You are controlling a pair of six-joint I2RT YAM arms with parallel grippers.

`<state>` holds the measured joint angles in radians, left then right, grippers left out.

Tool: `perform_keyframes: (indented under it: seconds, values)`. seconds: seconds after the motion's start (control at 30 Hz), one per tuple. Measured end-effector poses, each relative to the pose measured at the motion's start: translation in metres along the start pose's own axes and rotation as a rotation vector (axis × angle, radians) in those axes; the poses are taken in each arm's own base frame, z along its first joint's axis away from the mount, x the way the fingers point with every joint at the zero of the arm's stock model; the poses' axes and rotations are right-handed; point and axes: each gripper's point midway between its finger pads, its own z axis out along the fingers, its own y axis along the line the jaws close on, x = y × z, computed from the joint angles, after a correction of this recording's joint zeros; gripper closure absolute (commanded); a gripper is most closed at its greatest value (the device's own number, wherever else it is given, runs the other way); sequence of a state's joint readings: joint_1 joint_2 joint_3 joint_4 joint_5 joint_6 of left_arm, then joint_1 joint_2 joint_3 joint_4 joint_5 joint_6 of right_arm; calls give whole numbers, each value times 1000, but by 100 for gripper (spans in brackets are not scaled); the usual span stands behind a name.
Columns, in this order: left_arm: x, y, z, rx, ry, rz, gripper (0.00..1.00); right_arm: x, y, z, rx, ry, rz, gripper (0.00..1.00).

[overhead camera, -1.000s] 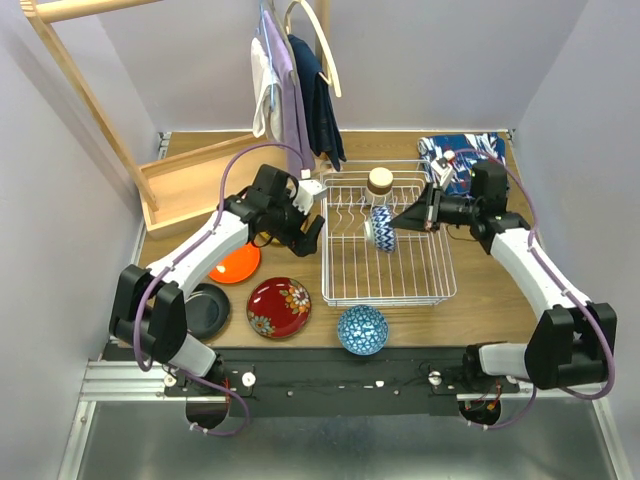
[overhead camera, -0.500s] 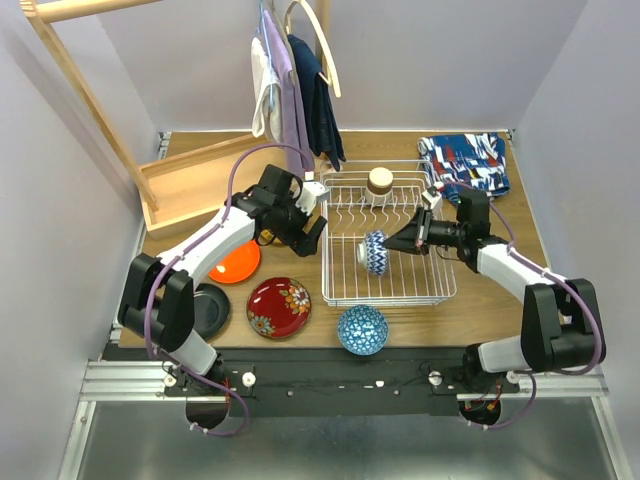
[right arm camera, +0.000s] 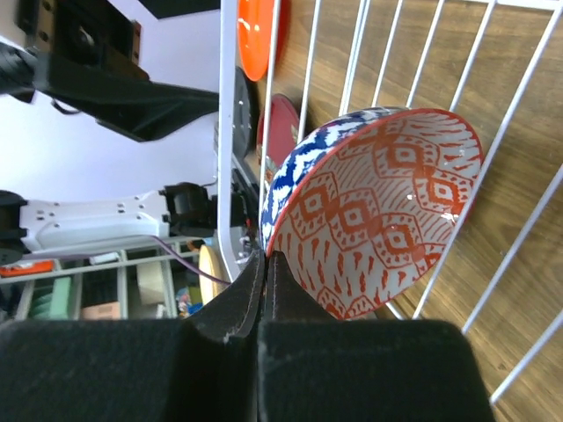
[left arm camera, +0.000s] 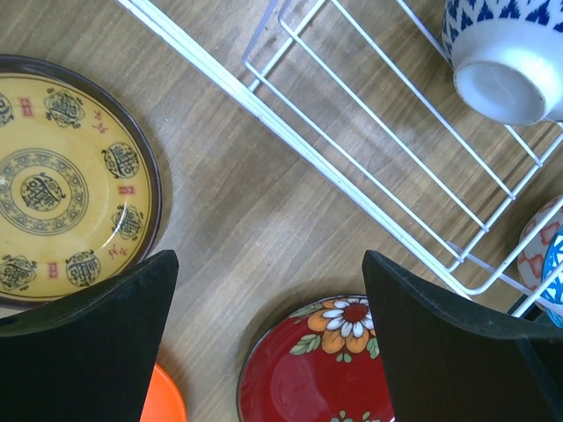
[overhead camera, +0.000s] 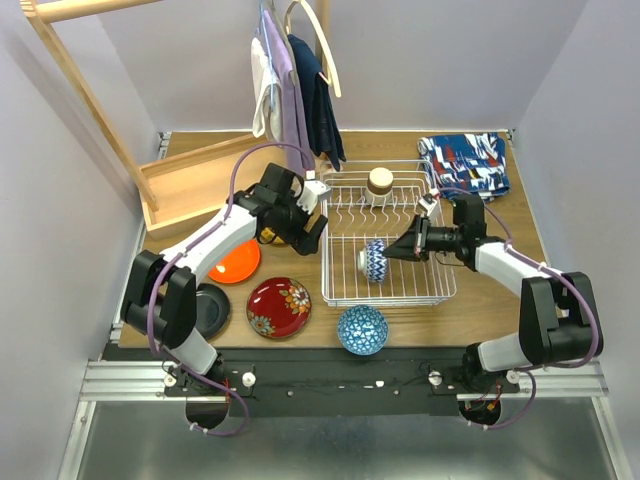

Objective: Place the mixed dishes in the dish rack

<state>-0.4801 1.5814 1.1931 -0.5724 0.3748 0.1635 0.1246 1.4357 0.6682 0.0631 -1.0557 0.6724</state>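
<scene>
My right gripper (overhead camera: pixel 393 251) is shut on the rim of a blue-outside, red-patterned bowl (overhead camera: pixel 373 260) and holds it on edge, low inside the white wire dish rack (overhead camera: pixel 437 285). In the right wrist view the closed fingertips (right arm camera: pixel 266 264) pinch the bowl (right arm camera: pixel 378 211) at its rim. My left gripper (overhead camera: pixel 303 232) is open and empty beside the rack's left edge. Its wrist view shows the yellow-patterned plate (left arm camera: pixel 62 185), red floral plate (left arm camera: pixel 317 374) and orange plate (left arm camera: pixel 165 404) below the gripper (left arm camera: pixel 273 352). A beige cup (overhead camera: pixel 380 180) stands at the rack's back.
On the table's near left lie the orange plate (overhead camera: pixel 236 265), a black plate (overhead camera: pixel 205 310) and the red floral plate (overhead camera: pixel 279 307); a blue bowl (overhead camera: pixel 362 329) is in front of the rack. A patterned cloth (overhead camera: pixel 465 160) lies at the back right. A wooden frame (overhead camera: pixel 175 180) with hanging clothes stands at the back left.
My right gripper has carried the bowl down and toward the near side of the rack. The left arm has barely moved.
</scene>
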Motion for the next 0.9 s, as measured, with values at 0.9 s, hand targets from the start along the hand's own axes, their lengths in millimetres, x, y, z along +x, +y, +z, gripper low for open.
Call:
perform_keyframes:
  seconds: [0.9]
  values:
    - [-30,4,-35,-79,-113,98,3,-49,11,-84,548,18,-729,53]
